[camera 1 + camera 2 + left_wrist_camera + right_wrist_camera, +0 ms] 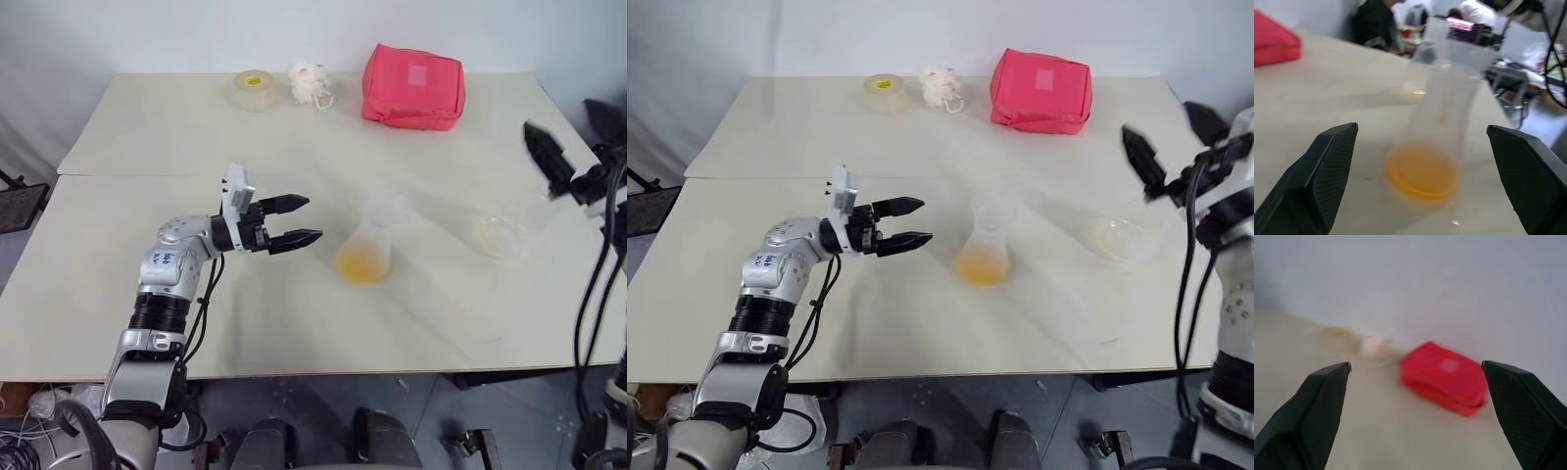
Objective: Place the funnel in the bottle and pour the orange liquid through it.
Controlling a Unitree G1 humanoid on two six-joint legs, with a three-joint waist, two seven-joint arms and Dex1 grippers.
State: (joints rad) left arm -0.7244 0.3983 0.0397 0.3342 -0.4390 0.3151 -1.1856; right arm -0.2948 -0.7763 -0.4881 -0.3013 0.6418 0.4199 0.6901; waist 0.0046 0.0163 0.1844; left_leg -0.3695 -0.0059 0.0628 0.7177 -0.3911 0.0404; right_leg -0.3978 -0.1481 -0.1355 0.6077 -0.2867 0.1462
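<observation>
Left gripper spread, empty, level, just beside bottle at table centre. Orange liquid already in bottle base; funnel apparently on neck. Right gripper spread, empty, raised above cup. Judgement: pour looks done; keep clear of bottle, avoid tipping.

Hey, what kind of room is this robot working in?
Probably a shared lab or workshop: a plain table holding a flask-shaped bottle, tape roll and red pouch, with people seated at cluttered desks behind.
</observation>
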